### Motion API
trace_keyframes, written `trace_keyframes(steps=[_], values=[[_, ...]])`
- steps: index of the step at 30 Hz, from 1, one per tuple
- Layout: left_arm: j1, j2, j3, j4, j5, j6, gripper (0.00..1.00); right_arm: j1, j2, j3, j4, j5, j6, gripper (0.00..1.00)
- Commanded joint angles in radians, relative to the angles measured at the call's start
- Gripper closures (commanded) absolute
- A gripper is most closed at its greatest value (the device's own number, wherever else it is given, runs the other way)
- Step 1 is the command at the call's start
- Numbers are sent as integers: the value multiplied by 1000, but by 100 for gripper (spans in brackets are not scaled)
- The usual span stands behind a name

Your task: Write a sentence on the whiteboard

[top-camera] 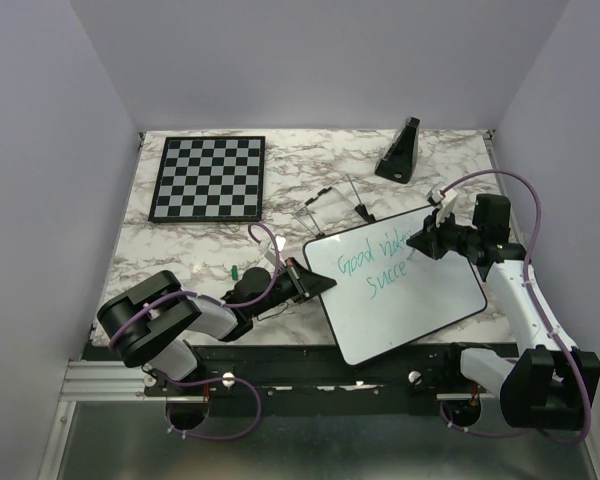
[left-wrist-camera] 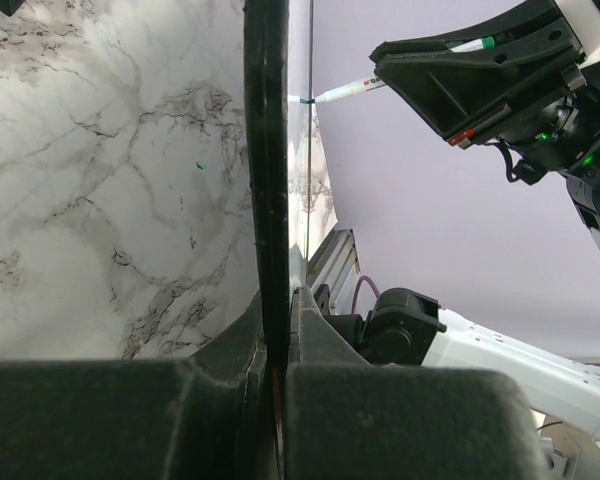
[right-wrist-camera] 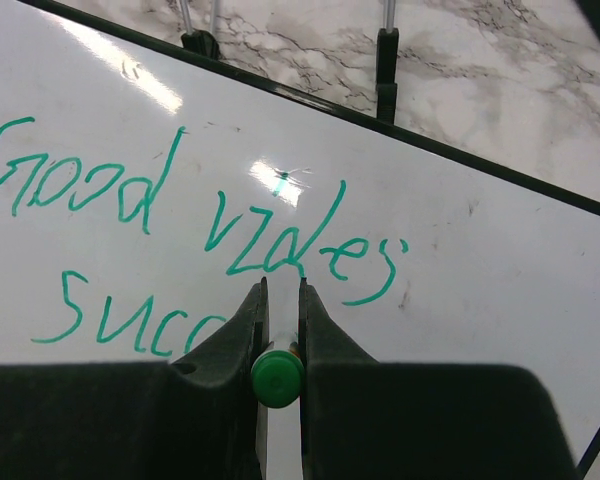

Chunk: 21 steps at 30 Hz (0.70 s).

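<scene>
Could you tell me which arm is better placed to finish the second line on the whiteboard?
Right. The right gripper is shut on the marker, poised just after "Succe" in the writing. The left gripper is shut on the whiteboard, at its rim, holding it.

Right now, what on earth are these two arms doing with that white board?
They are writing on it. The left hand grips the whiteboard by its left edge to steady it, while the right hand holds a green marker with its tip against the board. The sentence is unfinished: "Good vibes" is done, and the second line reads only "Succe".
</scene>
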Motion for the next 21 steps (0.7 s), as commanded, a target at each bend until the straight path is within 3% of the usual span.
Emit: trace_keyframes(steps=[1, 21], values=[[-4, -17, 19, 68, -52, 56, 100, -4, 3, -8, -13, -72, -24, 100], [-4, -20, 9, 74, -56, 56, 100, -6, -46, -14, -138, 54, -83, 99]])
